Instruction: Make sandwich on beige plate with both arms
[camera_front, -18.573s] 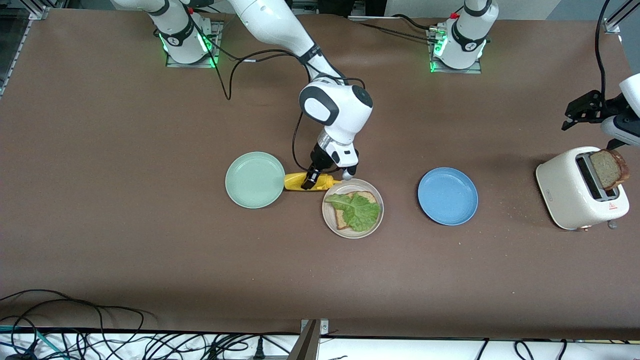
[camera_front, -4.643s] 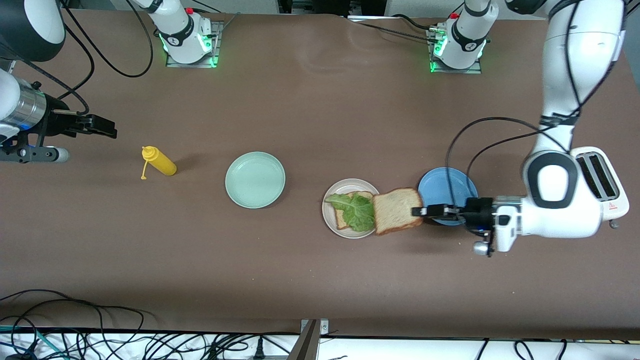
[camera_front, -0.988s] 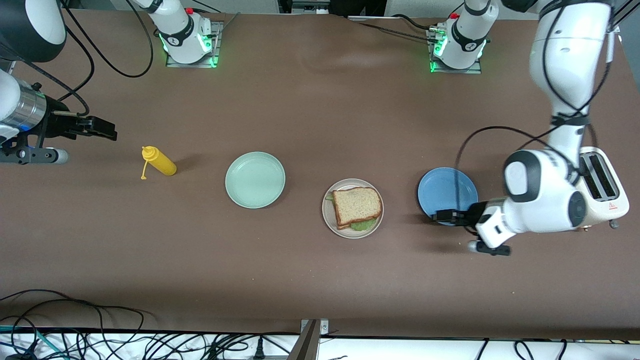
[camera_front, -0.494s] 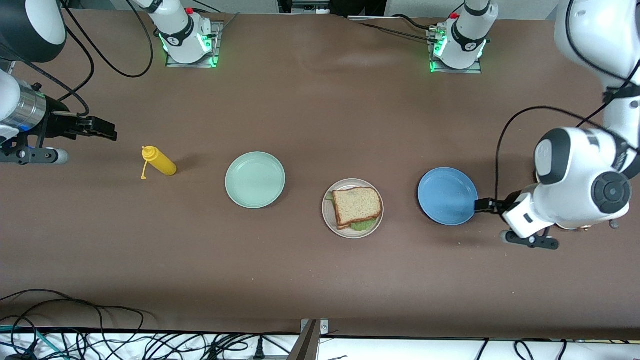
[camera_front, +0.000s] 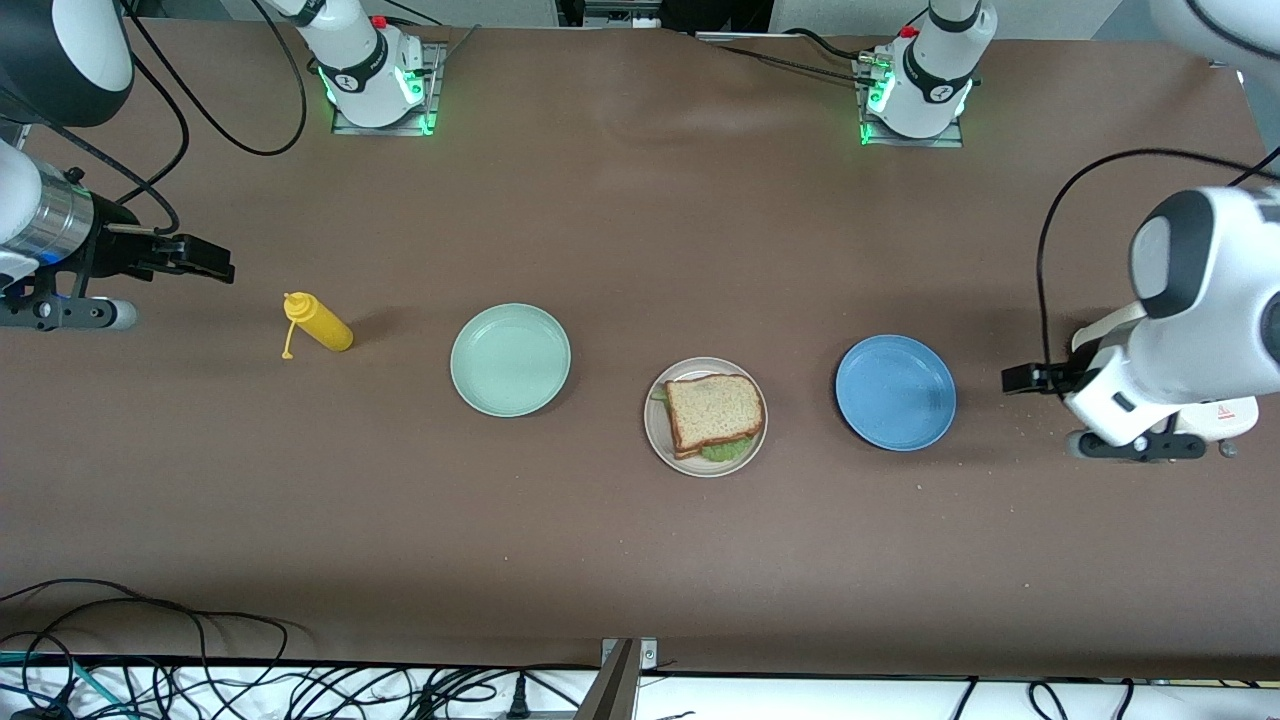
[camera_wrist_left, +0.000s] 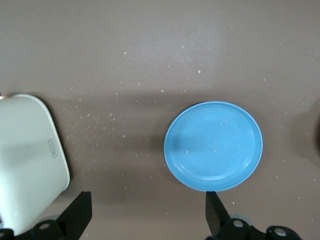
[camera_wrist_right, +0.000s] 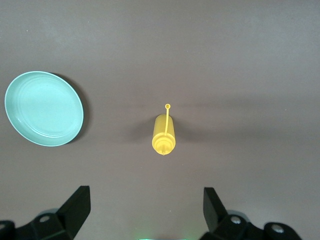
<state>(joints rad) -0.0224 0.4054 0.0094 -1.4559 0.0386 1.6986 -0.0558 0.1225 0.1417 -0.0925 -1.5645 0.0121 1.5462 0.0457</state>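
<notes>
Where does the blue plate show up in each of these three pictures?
Front view: the blue plate lies on the table between the beige plate with the sandwich and the toaster, toward the left arm's end.
Left wrist view: it lies right of the middle, just ahead of the left claw.
Right wrist view: not in it.
Shared landmark: the toaster, also in the left wrist view.

No text, label or number can be read anywhere.
</notes>
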